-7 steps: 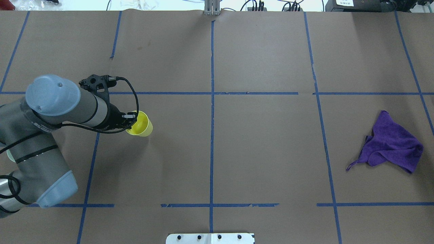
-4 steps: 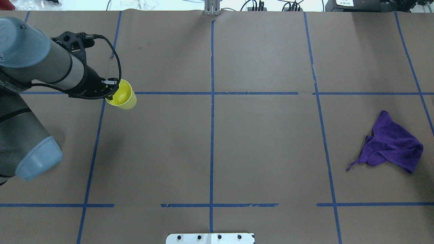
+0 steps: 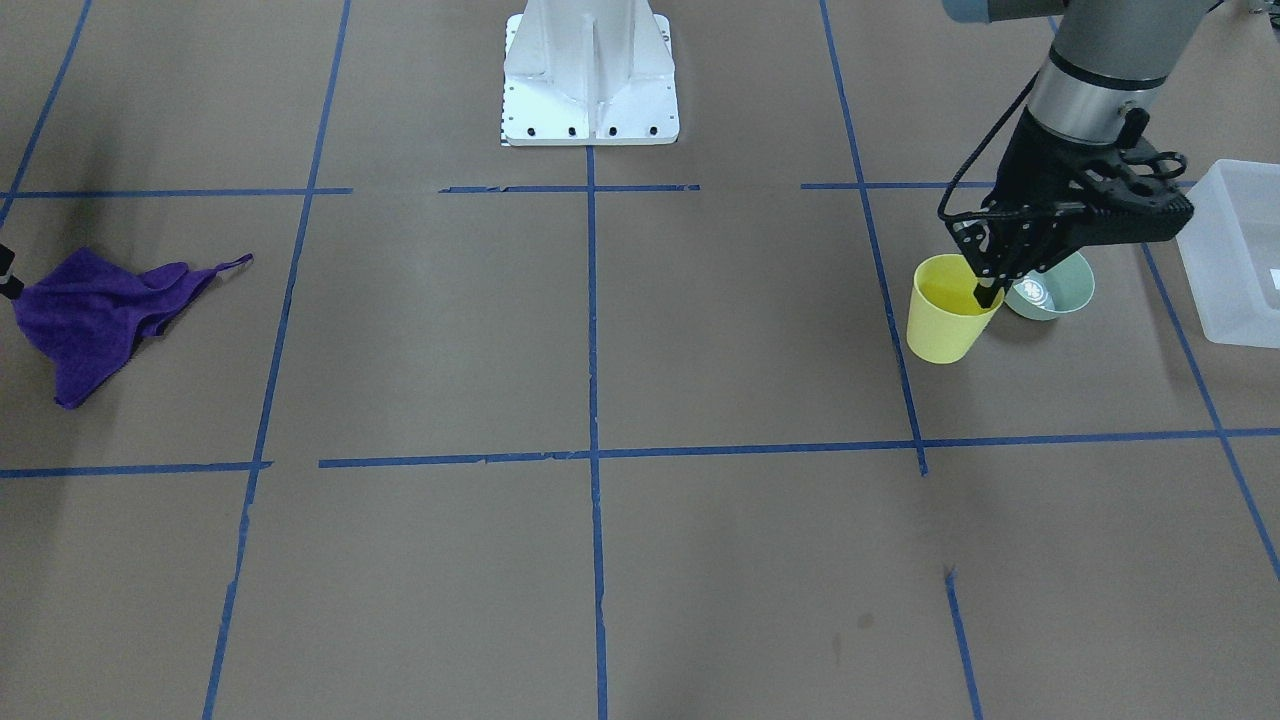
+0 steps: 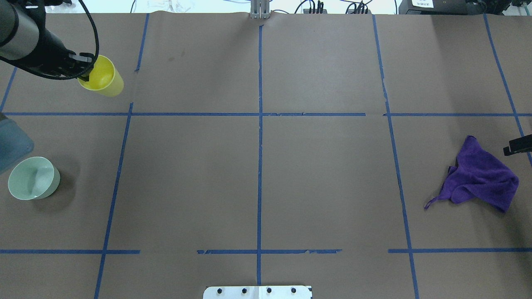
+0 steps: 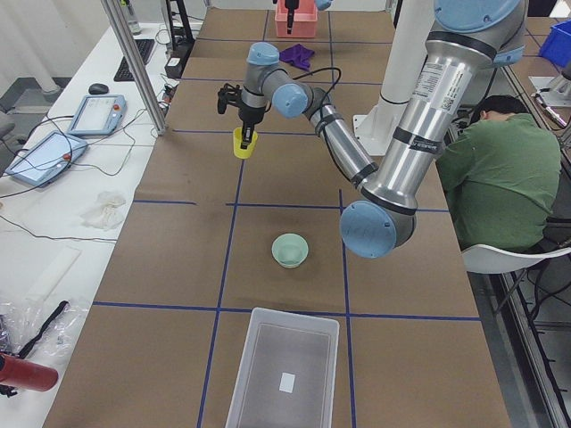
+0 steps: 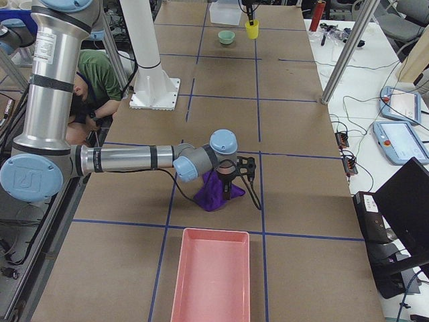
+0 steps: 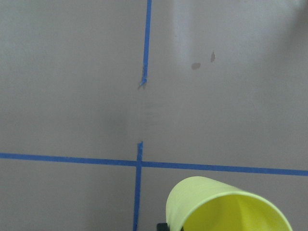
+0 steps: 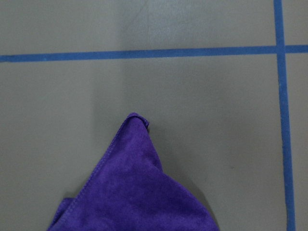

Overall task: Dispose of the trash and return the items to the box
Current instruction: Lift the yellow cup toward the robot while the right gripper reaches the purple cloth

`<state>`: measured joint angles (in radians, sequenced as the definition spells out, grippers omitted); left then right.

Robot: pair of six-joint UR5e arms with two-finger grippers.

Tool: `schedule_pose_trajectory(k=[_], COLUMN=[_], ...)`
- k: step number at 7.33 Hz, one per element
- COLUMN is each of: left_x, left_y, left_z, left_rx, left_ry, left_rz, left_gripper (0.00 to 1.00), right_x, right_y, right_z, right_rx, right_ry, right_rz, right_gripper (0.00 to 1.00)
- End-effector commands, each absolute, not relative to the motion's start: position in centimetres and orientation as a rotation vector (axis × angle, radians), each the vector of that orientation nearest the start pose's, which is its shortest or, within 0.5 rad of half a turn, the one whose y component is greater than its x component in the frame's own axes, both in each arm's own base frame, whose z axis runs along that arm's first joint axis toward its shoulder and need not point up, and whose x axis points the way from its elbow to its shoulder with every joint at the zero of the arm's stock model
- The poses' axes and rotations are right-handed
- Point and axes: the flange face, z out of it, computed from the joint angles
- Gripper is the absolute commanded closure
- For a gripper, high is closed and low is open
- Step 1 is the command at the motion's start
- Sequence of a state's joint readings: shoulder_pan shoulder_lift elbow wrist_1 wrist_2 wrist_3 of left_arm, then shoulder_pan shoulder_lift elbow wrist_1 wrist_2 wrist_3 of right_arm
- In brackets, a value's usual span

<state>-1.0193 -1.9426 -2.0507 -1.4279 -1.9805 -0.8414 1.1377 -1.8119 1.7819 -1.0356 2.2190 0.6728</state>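
Note:
My left gripper (image 4: pixel 86 69) is shut on the rim of the yellow cup (image 4: pixel 102 77), one finger inside it, and holds it upright high above the table at the far left. The cup also shows in the front view (image 3: pixel 943 312) and the left wrist view (image 7: pixel 226 207). The pale green bowl (image 4: pixel 33 178) stands upright on the table nearer the robot. The frosted box (image 5: pixel 285 370) stands on the table's left end, open and empty. My right gripper (image 6: pixel 231 182) hovers over a purple cloth (image 4: pixel 480 176); I cannot tell whether it is open or shut.
A pink bin (image 6: pixel 211 275) stands at the table's right end. The white robot base (image 3: pixel 590 75) is at the near middle edge. A metal post (image 4: pixel 259 9) stands at the far edge. A person (image 5: pixel 482 147) sits behind the robot.
My left arm has carried the yellow cup toward the table's far left, and this has uncovered the green bowl. A part of my right gripper has come into the overhead view at the right edge.

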Motion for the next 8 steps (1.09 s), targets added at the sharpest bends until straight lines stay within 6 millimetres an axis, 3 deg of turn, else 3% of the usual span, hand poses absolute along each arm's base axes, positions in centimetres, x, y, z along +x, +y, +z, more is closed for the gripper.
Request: schedule_pose_trajectory(k=[1, 4, 5, 7, 8], left_x=[14.6, 5.5, 2.8, -1.4, -2.9], left_y=[-53.7, -57.4, -58.5, -60.2, -60.7], left_z=[28.4, 33.8, 35.2, 38.0, 39.0], left_rx=[0.329, 0.341, 0.347, 0.348, 0.344], left_ry=[0.678, 0.61, 0.583, 0.536, 0.52], left_rz=[-0.033, 0.067, 0.083, 0.133, 0.147], left_gripper=[1.0, 1.0, 1.0, 1.0, 1.0], right_x=[-14.0, -15.8, -16.1, -16.4, -16.4], right_y=[-39.5, -38.8, -38.7, -38.5, -38.5], right_z=[64.6, 66.4, 66.6, 66.8, 66.8], right_rx=[0.077, 0.039, 0.033, 0.027, 0.034], right_ry=[-0.741, -0.72, -0.718, -0.719, -0.717], right_rz=[0.026, -0.012, -0.018, -0.036, -0.049], right_gripper=[0.0, 0.02, 0.31, 1.0, 1.0])
